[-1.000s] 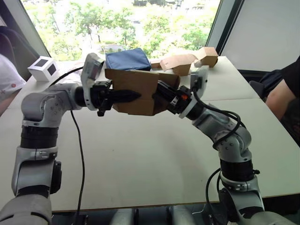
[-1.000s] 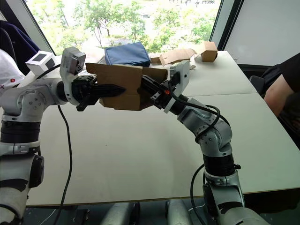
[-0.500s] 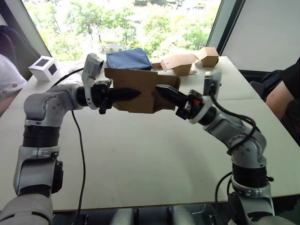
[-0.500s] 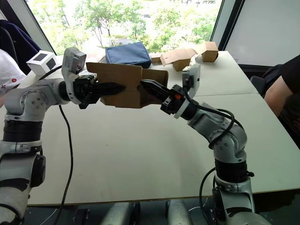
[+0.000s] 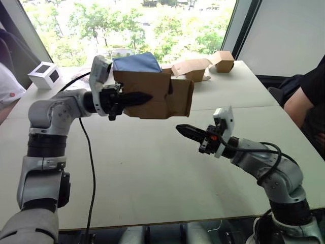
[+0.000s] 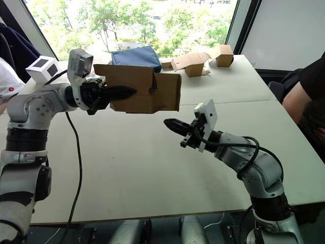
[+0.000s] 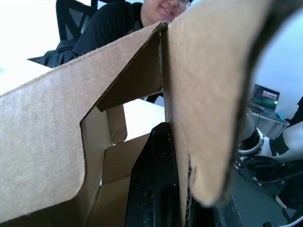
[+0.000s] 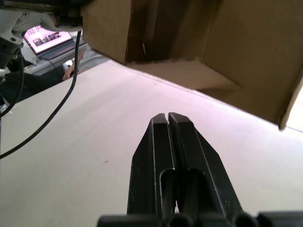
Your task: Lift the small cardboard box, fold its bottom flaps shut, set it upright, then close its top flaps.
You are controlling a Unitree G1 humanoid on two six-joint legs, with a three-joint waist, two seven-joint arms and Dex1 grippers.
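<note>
In the upper middle of the frame we see the small cardboard box (image 5: 152, 95) held up off the white table (image 5: 152, 173), lying on its side with its open end turned toward frame right. Our left gripper (image 5: 136, 99) is clamped on the box's near wall, one black finger inside and one outside. Lower right of centre, our right gripper (image 5: 184, 129) hangs below the box and apart from it, its two fingers pressed together and holding nothing. Pale boxes (image 5: 195, 68) and a blue bag (image 5: 137, 62) sit at the table's far edge.
</note>
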